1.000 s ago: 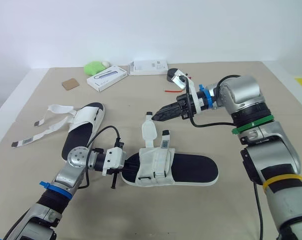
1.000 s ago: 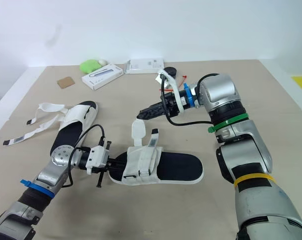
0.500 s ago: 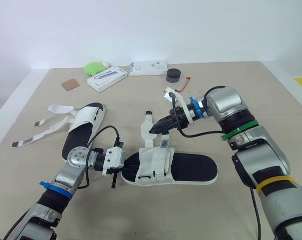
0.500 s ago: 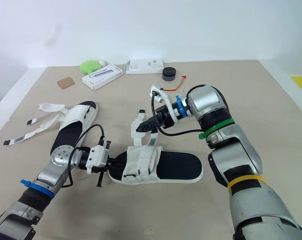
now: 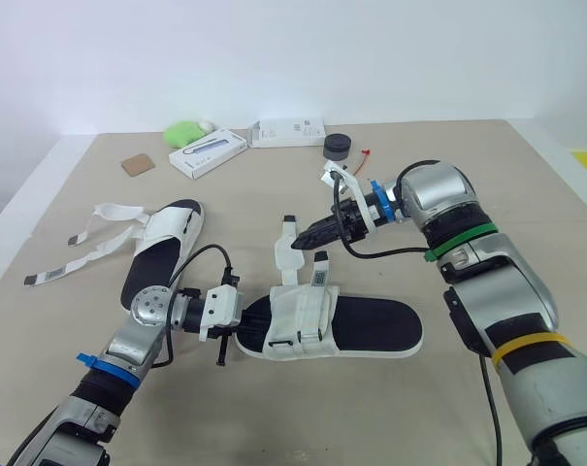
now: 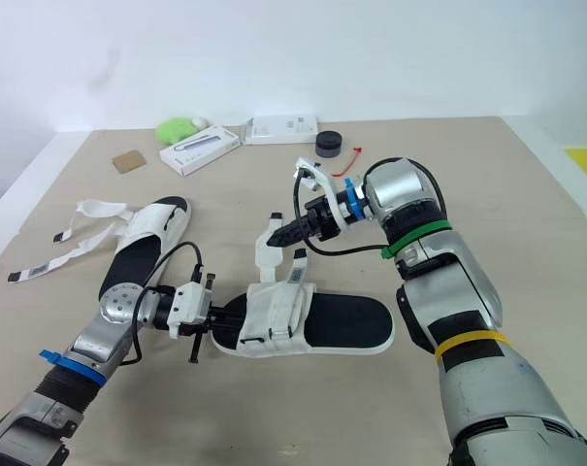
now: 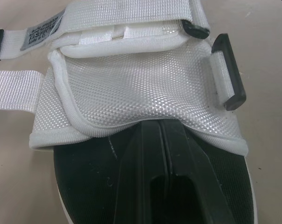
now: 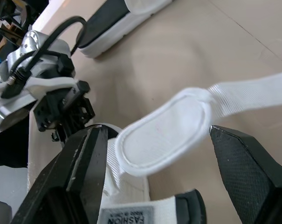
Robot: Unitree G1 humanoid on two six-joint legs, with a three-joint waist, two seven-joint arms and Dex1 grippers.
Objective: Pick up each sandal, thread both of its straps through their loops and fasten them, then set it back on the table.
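Observation:
The near sandal [image 5: 371,328], black sole with a white upper, lies on the table. My left gripper [image 5: 243,325] is at its end, shut, with the fingertips [image 7: 150,135] resting on the black footbed at the edge of the white upper [image 7: 145,88]. One strap ends in a padded white tab [image 5: 289,254] that stands up from the sandal. My right gripper [image 8: 157,133] is open around that tab [image 8: 164,130], not closed on it. A second sandal [image 5: 163,247] lies further left with its straps [image 5: 97,236] loose on the table.
Along the far edge of the table lie a green object [image 5: 184,130], two white boxes [image 5: 208,151] [image 5: 288,128], a brown card [image 5: 136,163], a black round object [image 5: 339,146] and a red cord [image 5: 360,155]. The table's left edge [image 5: 21,209] runs close to the loose straps.
My right arm swung down and left, bringing its gripper to the upright strap tab; it dipped, then rose slightly. The left gripper and both sandals stayed put.

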